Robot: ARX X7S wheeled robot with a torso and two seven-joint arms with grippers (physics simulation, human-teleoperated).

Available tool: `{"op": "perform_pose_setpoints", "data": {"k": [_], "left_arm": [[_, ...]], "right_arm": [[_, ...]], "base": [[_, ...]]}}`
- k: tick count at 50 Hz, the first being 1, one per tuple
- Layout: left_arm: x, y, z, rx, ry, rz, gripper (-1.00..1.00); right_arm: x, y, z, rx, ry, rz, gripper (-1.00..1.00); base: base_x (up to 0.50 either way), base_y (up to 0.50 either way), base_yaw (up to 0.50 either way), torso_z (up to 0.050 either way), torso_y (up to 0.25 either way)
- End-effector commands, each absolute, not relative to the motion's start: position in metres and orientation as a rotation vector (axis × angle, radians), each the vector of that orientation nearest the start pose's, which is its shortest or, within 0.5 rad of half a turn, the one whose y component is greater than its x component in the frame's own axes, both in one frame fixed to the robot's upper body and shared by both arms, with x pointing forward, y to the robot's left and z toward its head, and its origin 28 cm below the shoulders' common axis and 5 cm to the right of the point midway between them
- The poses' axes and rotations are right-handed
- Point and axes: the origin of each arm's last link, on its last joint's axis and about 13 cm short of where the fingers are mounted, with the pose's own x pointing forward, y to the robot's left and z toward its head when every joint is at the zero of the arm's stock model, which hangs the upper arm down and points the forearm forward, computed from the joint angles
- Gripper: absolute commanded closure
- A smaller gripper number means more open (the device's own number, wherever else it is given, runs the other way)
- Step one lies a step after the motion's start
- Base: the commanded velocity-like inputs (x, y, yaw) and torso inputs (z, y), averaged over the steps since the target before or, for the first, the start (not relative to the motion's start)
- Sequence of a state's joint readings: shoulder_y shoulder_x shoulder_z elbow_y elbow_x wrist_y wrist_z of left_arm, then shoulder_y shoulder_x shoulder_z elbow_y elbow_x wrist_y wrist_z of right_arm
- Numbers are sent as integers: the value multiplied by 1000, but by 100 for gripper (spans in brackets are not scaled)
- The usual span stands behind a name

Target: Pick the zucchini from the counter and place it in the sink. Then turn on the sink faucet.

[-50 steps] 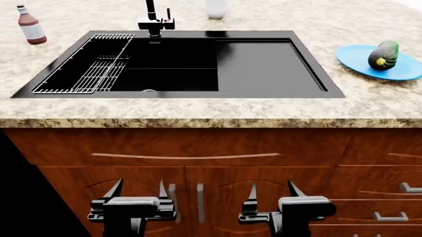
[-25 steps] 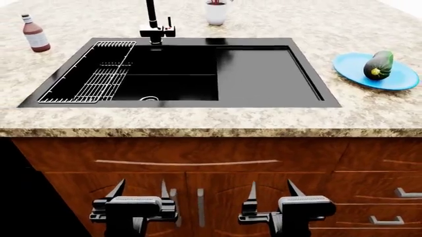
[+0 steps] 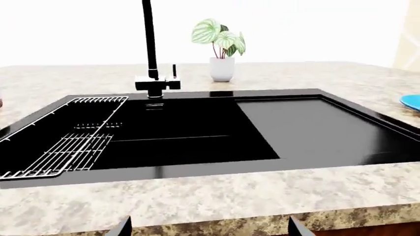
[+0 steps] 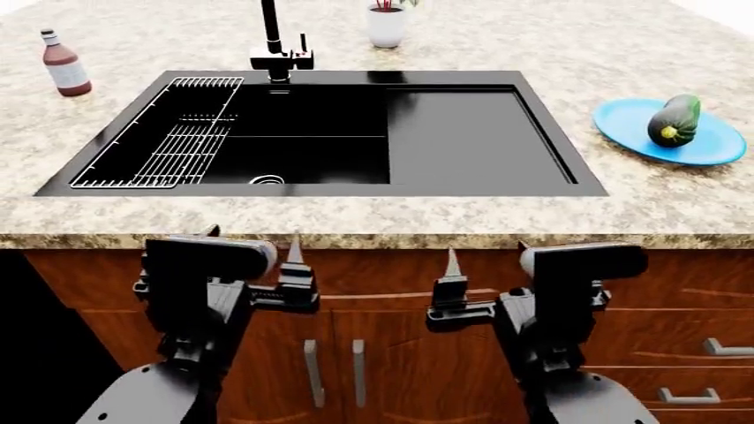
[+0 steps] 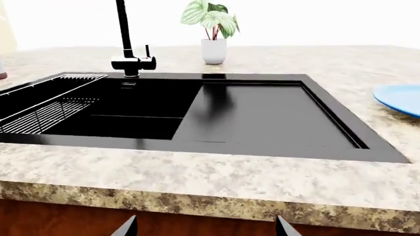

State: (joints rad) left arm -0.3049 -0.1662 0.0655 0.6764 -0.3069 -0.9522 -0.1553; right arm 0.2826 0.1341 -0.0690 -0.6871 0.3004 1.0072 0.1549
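Spanning wooden cabinets (image 4: 353, 353), speckled counter (image 4: 353, 216), black sink (image 4: 471, 132), both tools (image 4: 253, 265) (image 4: 486, 269) apart, empty.

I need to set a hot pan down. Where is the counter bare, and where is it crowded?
The counter strip in front of the sink is bare, as is the stretch between sink and blue plate. Behind the sink it is tighter: faucet, plant pot, and a bottle at far left.

We're in a home kitchen: a speckled beige-and-brown granite counter (image 4: 353, 216) runs above reddish-brown wooden cabinets (image 4: 389, 353) with metal handles. Set into it is a glossy black rectangular sink (image 4: 454, 132) with a wire rack (image 4: 165, 146) and a tall black faucet (image 3: 152, 59). Behind stands a white potted leafy plant (image 3: 221, 49), and what looks like a brown sauce bottle (image 4: 64, 64).
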Motion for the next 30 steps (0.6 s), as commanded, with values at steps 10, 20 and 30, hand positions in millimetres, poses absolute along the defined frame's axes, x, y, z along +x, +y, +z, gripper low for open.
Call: {"op": "perform_pose_setpoints", "data": {"k": [10,20,30], "left_arm": [[255,200,276,7,-85,-119,-100],[320,198,320,64,-22,-78,-100],[369,186,329,130,8,-62,-100]], "right_arm": [[240,-102,272,-59,56,117,-100],[310,-97,304,-105,97,59,-100],[369,-102,314,-97,118,40,-100]], "base": [[0,0,0,0,0],[0,0,0,0,0],[0,0,0,0,0]]}}
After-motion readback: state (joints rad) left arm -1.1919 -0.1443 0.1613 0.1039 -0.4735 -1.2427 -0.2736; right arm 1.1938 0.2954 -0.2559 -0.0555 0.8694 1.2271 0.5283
